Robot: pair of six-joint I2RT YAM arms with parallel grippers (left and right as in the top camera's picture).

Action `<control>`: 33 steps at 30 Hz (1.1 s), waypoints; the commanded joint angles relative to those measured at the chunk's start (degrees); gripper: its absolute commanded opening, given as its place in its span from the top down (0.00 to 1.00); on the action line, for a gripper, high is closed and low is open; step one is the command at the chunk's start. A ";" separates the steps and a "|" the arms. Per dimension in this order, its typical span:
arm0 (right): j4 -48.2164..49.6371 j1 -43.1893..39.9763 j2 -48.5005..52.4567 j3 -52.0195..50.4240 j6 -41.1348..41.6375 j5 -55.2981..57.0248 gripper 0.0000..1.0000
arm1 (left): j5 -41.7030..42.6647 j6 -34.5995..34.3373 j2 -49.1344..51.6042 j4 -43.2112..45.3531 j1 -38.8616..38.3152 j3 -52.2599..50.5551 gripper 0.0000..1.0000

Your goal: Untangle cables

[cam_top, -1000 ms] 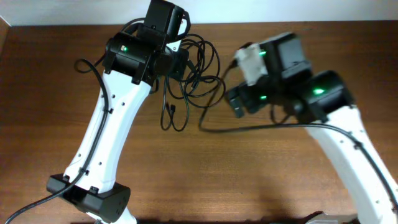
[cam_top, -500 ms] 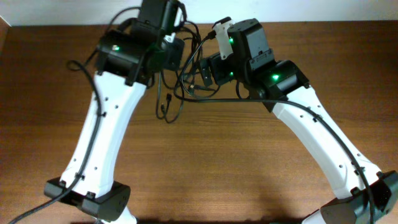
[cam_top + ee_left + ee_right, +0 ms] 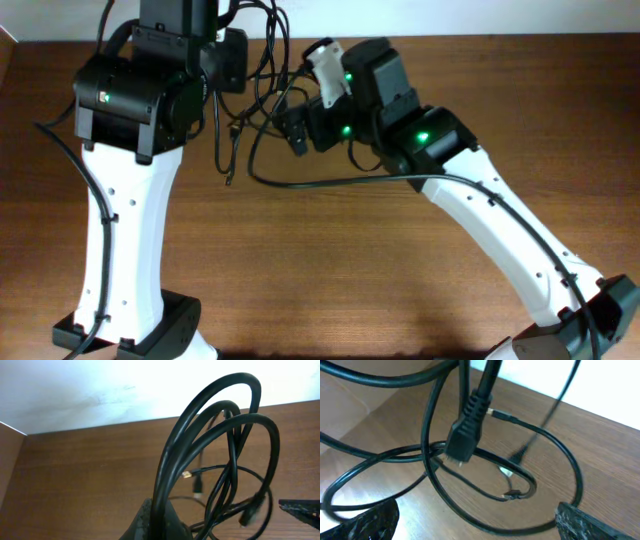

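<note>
The cables are a tangle of thin black cords hanging off the table from my left gripper at the far middle. In the left wrist view the left gripper is shut on a strand, and the cable loops arch up from it. My right gripper is just right of the hanging bundle and is open. In the right wrist view its fingers are spread wide, with a thick plug and several cable loops hanging in front of them, untouched. A loose plug end dangles lowest.
The brown wooden table spans the view, with a white wall along its far edge. Both white arms reach in from the near side, with their bases at the bottom corners. A thicker black wire runs along the right arm.
My left gripper has lifted the cable bundle up and to the left, off the table. My right arm has swung left, up to the hanging bundle.
</note>
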 commanded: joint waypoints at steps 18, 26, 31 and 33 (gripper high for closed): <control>-4.68 -2.32 -0.02 1.46 -6.36 -6.21 0.01 | -0.81 0.68 -0.66 1.84 0.20 1.51 0.98; 2.36 -3.04 -0.02 1.46 47.78 10.08 0.01 | -0.81 0.70 -0.66 -0.37 0.17 1.51 0.99; 5.01 -4.81 0.94 1.44 62.73 11.72 0.01 | -5.55 1.31 -0.66 -0.11 0.20 2.45 1.00; 8.81 -4.83 2.32 1.44 63.80 10.71 0.01 | -5.49 1.29 -0.66 -0.11 0.17 4.70 1.00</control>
